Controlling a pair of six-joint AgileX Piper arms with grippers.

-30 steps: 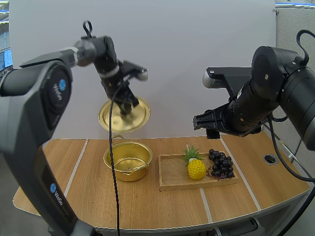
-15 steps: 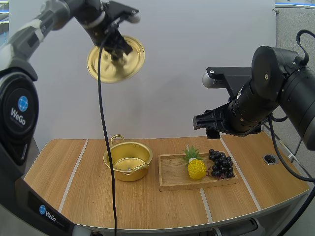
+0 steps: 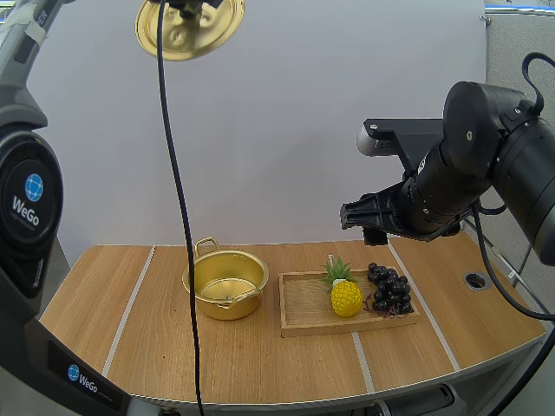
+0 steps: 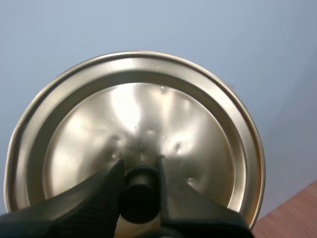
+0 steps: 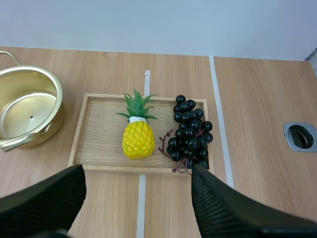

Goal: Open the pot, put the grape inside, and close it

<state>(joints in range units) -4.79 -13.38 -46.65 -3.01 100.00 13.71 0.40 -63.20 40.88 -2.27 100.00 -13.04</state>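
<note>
Pot [image 3: 218, 307] open, lid [image 3: 189, 28] held high, left fingers [image 4: 94, 194] pinching its knob [image 4: 141, 187], right fingers [image 5: 45, 199] wide above tray [image 5: 101, 145]

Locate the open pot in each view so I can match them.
High view: pot on the table, left of the tray.
Right wrist view: pot beside the tray, at the pineapple end.
Left wrist view: faces the lid instead.
Shared landmark: the tray.

Black and grey arms [image 3: 486, 165] bear blue WeGo badges [image 3: 33, 187].

A plain pale wall [image 3: 347, 78] backs a wooden table [image 3: 260, 364] (pale lines [image 3: 133, 299] cross it), evenly lit.
</note>
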